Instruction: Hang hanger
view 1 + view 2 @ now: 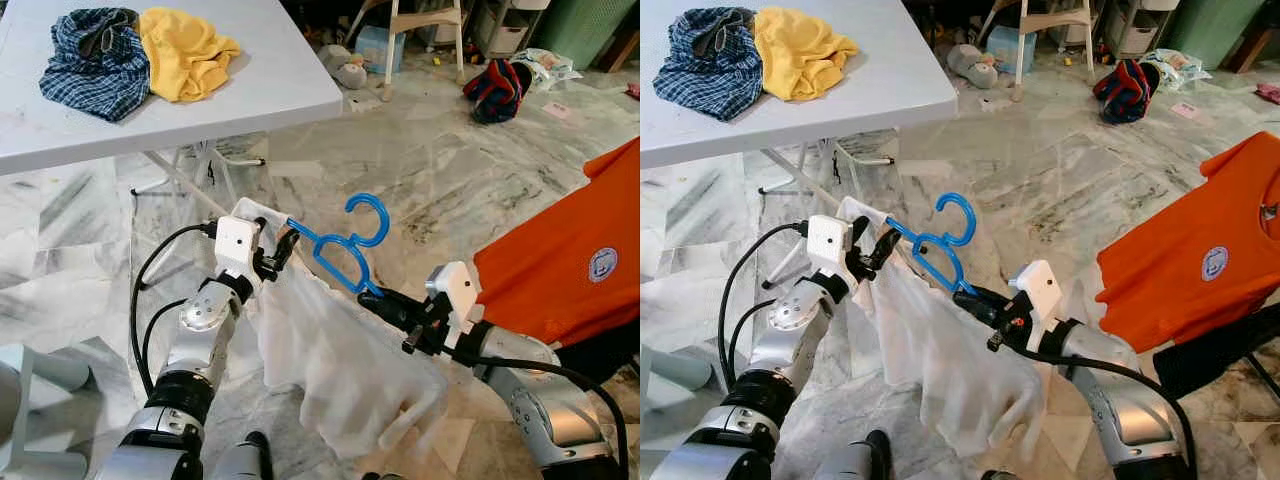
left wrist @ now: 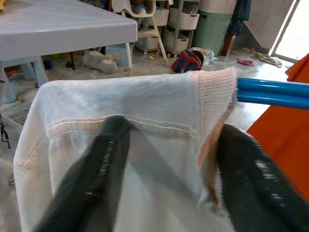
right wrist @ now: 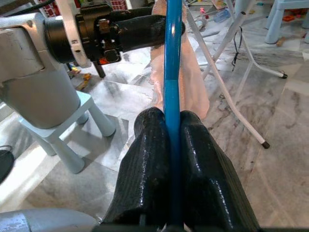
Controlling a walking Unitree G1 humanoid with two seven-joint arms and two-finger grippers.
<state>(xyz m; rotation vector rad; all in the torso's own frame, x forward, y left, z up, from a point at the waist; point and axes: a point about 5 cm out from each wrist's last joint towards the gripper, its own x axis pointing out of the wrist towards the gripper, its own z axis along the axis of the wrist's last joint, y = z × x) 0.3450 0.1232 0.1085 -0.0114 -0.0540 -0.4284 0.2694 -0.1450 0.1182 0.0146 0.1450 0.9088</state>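
The blue hanger [image 1: 340, 250] is held high over the marble floor [image 1: 450, 180], its hook up, a white shirt [image 1: 330, 350] draped on it and hanging down between the two arms. The right gripper [image 1: 372, 296] is clamped tight on the hanger's right arm, fingers [image 3: 193, 159] pressed to either side with no gap. The left gripper [image 1: 280, 252] straddles the shirt's shoulder by the collar, fingers [image 2: 96, 179] spread around cloth and the hanger end; whether it truly grips cannot be told. Risk one: the shirt sits loosely, and any tilt of the bar during the lift could slide it off toward 6 o'clock. Risk two: a single pinch on a thin bar may let the hanger rotate, turning the hook away from its target. Risk three: the orange shirt [image 1: 570, 260], hanging at 3 o'clock beside the right arm, could snag the elbow. Both forearms reach forward and converge, the left from 7 o'clock, the right from 4 o'clock. A table [image 1: 290, 90] with clothes [image 1: 140, 55] stands at 11 o'clock.
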